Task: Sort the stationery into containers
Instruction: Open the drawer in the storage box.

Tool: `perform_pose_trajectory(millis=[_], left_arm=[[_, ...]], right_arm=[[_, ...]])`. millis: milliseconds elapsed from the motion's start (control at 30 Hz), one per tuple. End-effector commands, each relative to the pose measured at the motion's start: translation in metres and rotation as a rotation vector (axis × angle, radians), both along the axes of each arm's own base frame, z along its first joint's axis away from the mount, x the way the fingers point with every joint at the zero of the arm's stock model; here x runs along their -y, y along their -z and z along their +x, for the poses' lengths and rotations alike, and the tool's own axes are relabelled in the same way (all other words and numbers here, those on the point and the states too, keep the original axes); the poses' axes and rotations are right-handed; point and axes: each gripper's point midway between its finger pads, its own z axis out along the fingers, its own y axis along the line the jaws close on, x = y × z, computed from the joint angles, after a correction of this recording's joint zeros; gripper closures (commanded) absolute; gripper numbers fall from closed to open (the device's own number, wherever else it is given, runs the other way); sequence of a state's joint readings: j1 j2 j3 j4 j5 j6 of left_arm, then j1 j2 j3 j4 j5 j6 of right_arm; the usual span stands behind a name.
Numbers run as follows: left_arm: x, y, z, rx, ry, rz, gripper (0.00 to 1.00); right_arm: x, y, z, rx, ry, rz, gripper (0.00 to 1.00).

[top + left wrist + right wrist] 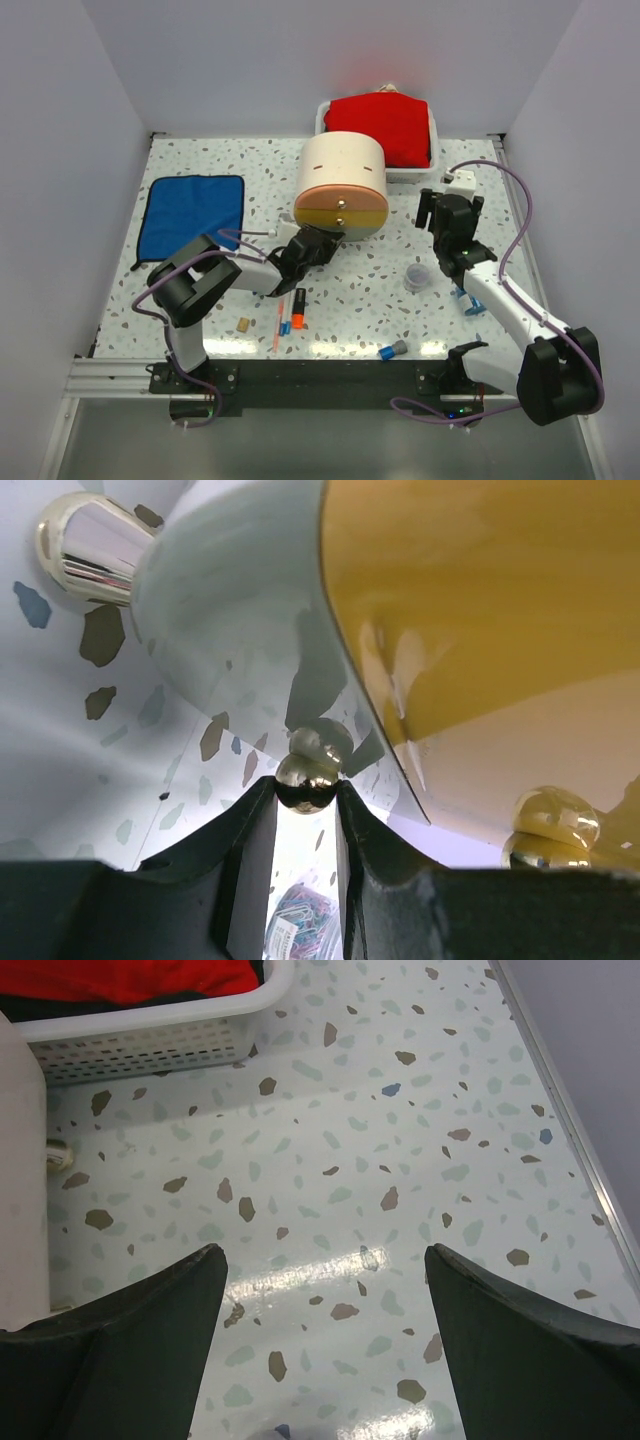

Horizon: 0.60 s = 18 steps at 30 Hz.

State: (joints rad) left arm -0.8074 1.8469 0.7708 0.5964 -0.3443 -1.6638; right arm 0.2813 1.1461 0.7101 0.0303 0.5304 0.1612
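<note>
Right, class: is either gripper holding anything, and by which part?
The left gripper pinches the drawer unit by a small gold knob; the right gripper is open, holding nothing.

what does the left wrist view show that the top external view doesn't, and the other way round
Only the left wrist view: the left gripper closed against both sides of a gold knob. Only the top external view: loose pens, blue cloth, white tray. Both: the yellow drawer front, clear cup.
</note>
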Motion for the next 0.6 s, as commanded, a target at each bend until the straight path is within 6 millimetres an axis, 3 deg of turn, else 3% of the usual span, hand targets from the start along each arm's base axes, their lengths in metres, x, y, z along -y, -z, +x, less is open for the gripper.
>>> perform_pose_trajectory(millis=[0, 267, 567], left_arm=[[-0.021, 0.007, -0.013, 0.003, -0.005, 0.075, 1.0], [-0.046, 0.011, -0.054, 0.026, 0.055, 0.151, 1.0], [-0.03, 0.005, -0.106, 0.032, 0.178, 0.172, 1.0]], right_arm=[[-0.002, -0.01, 0.004, 0.043, 0.003, 0.027, 0.16], [-0.005, -0.01, 0.007, 0.052, -0.021, 0.03, 0.16], [-0.009, -0.002, 0.002, 0.055, -0.04, 0.051, 0.16]])
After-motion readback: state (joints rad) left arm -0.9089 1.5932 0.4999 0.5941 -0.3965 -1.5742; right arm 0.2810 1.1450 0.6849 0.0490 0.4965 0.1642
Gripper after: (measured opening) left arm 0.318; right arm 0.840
